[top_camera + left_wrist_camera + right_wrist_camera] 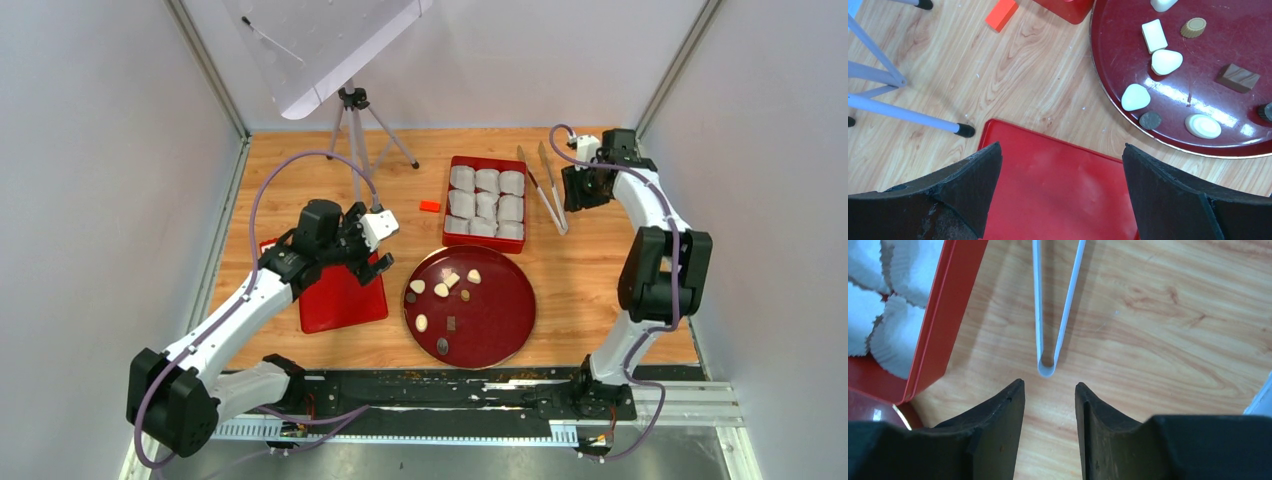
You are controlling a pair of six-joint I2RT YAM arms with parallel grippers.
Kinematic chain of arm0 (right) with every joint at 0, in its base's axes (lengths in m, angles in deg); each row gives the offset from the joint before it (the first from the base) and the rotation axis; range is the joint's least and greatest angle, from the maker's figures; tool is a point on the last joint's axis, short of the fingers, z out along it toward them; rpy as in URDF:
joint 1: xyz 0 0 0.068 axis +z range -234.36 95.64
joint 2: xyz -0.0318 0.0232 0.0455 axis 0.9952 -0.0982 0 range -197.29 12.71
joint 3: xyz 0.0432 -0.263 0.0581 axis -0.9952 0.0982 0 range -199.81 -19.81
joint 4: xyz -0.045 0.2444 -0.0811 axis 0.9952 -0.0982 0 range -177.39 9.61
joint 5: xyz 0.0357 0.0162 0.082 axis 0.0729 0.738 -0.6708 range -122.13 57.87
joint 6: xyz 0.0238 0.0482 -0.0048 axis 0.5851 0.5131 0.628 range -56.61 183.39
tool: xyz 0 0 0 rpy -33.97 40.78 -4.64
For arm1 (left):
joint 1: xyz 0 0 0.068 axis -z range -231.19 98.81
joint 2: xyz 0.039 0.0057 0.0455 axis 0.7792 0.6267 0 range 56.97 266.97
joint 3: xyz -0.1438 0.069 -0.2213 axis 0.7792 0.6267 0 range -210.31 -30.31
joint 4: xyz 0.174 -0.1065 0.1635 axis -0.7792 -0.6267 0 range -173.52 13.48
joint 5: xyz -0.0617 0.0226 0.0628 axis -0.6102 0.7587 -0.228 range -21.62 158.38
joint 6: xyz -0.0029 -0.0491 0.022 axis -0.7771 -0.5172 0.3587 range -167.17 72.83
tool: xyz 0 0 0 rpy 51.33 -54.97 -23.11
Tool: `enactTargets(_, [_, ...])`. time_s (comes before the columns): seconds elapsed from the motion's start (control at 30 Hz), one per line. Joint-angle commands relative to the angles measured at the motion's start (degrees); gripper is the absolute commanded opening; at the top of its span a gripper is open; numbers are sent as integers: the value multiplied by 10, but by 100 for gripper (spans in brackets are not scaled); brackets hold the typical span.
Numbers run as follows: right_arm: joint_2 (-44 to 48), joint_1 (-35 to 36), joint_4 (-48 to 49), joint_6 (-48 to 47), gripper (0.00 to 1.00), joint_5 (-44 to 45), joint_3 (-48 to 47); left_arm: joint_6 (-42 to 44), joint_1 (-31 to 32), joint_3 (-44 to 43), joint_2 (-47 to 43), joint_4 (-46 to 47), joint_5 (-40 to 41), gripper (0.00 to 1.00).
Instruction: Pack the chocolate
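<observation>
Wooden table (600, 290) bears the chocolate (441, 290) on a plate (497, 312) near the wide-open left gripper (1062, 154), well apart from the right gripper (1049, 387), half-parted and empty beside tongs (1037, 300).

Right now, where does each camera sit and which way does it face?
Top: fixed above and behind the robot, looking down on the table; the left arm and right arm show, bases at the bottom.
Left wrist: on the left arm, looking down past the open left gripper at the tray and plate of chocolate.
Right wrist: on the right arm, looking down past the right gripper at the tongs beside the box.
Shared: top and left wrist both show the plate; top and right wrist, the tongs.
</observation>
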Motion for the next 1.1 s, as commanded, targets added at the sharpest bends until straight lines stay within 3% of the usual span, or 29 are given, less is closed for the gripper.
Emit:
enactTargets(0.0, [-53, 3, 38, 19, 41, 1, -60, -9, 3, -27, 2, 9, -1, 97])
enactTargets(0.23, [-141, 4, 42, 14, 34, 0, -134, -14, 3, -34, 6, -6, 15, 97])
enactTargets(0.43, [-202, 13, 36, 5, 36, 5, -193, 13, 3, -37, 10, -25, 26, 97])
enactTargets(0.77, [-242, 26, 42, -2, 35, 33, -199, 30, 3, -36, 12, -33, 32, 98])
enactTargets(0.97, [-259, 26, 49, -19, 29, 61, -198, 53, 3, -44, 5, -49, 34, 98])
enactTargets(1.07, [-255, 25, 51, -26, 19, 66, -192, 75, 3, -50, 6, -52, 24, 98])
